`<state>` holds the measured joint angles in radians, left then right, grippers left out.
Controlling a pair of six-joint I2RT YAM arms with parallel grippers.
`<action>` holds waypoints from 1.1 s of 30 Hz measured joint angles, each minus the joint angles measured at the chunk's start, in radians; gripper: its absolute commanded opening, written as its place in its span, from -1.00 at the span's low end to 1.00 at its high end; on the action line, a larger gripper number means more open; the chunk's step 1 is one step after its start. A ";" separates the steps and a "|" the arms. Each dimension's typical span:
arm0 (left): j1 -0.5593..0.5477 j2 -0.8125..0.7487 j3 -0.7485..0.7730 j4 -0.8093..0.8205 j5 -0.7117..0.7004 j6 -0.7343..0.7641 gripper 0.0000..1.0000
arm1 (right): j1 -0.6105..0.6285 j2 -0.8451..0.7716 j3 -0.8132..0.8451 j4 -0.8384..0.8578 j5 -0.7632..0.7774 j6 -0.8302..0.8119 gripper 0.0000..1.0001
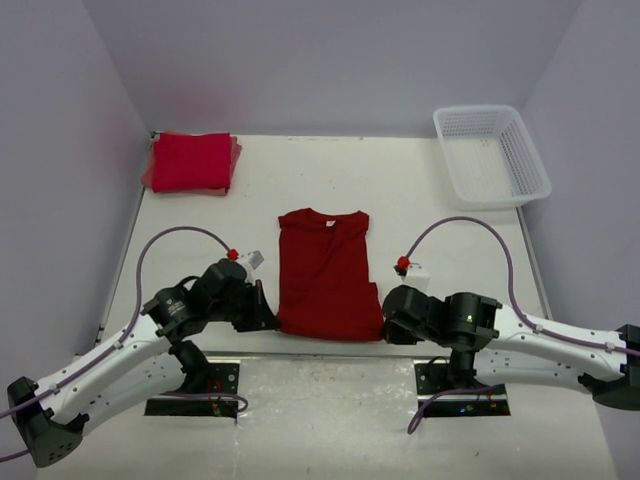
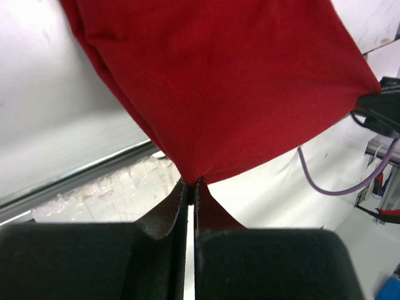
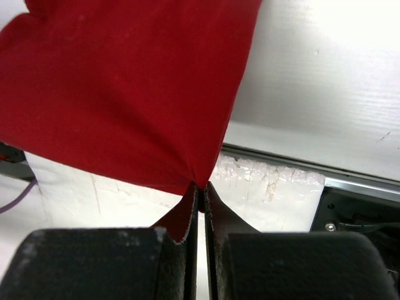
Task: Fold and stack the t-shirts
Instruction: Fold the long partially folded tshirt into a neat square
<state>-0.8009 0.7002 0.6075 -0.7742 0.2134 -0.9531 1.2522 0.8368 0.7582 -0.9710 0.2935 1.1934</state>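
A dark red t-shirt [image 1: 325, 275] lies in the middle of the table, sides folded in to a long strip, collar at the far end. My left gripper [image 1: 272, 322] is shut on its near left hem corner, and the cloth [image 2: 212, 87] stretches away from the pinched fingertips [image 2: 191, 182]. On the near right hem corner my right gripper [image 1: 384, 328] is shut, with the red cloth [image 3: 125, 87] pulled taut from its tips [image 3: 201, 185]. A folded bright red t-shirt stack [image 1: 192, 162] rests at the far left corner.
A white lattice basket [image 1: 490, 155] stands at the far right. The table's near edge with a metal rail [image 3: 300, 165] runs just under both grippers. Purple cables [image 1: 170, 240] loop above each arm. Grey walls close in the left, far and right sides.
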 measured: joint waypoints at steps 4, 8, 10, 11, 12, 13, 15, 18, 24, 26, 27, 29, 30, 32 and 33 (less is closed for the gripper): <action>0.000 0.074 0.080 0.010 -0.019 0.026 -1.00 | -0.012 0.065 0.126 -0.036 0.044 -0.050 -1.00; 0.054 0.188 0.163 0.018 -0.023 0.087 -1.00 | -0.095 0.158 0.245 -0.035 0.065 -0.147 -1.00; 0.133 0.234 0.192 0.029 -0.010 0.133 -1.00 | -0.163 0.188 0.271 -0.015 0.059 -0.210 -1.00; 0.193 0.258 0.209 0.031 0.003 0.162 -1.00 | -0.211 0.201 0.278 0.000 0.052 -0.249 -1.00; 0.237 0.280 0.223 0.036 0.007 0.185 -1.00 | -0.249 0.211 0.283 0.013 0.050 -0.278 -1.00; 0.282 0.309 0.246 0.037 0.017 0.210 -1.00 | -0.286 0.224 0.291 0.027 0.043 -0.309 -1.00; 0.343 0.372 0.303 0.045 0.037 0.249 -1.00 | -0.348 0.253 0.313 0.056 0.025 -0.365 -1.00; 0.390 0.457 0.381 0.071 0.063 0.296 -1.00 | -0.410 0.307 0.353 0.093 -0.003 -0.439 -1.00; 0.430 0.609 0.489 0.107 0.090 0.352 -1.00 | -0.526 0.436 0.423 0.135 -0.075 -0.562 -1.00; 0.444 0.666 0.511 0.124 0.096 0.366 -1.00 | -0.568 0.488 0.450 0.154 -0.101 -0.597 -1.00; 0.450 0.694 0.521 0.128 0.098 0.372 -1.00 | -0.588 0.516 0.467 0.161 -0.116 -0.614 -1.00; 0.461 0.752 0.543 0.138 0.098 0.375 -1.00 | -0.623 0.578 0.507 0.171 -0.144 -0.644 -1.00; 0.466 0.784 0.557 0.141 0.099 0.375 -1.00 | -0.637 0.611 0.531 0.174 -0.158 -0.657 -1.00; 0.474 0.842 0.585 0.153 0.098 0.380 -1.00 | -0.662 0.676 0.575 0.186 -0.183 -0.682 -1.00; 0.479 0.877 0.606 0.154 0.099 0.383 -1.00 | -0.672 0.704 0.593 0.189 -0.194 -0.693 -1.00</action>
<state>-0.3218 1.5772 1.2133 -0.6205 0.3122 -0.5705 0.5800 1.5406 1.3514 -0.7822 0.0998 0.5007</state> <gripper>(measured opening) 0.012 0.011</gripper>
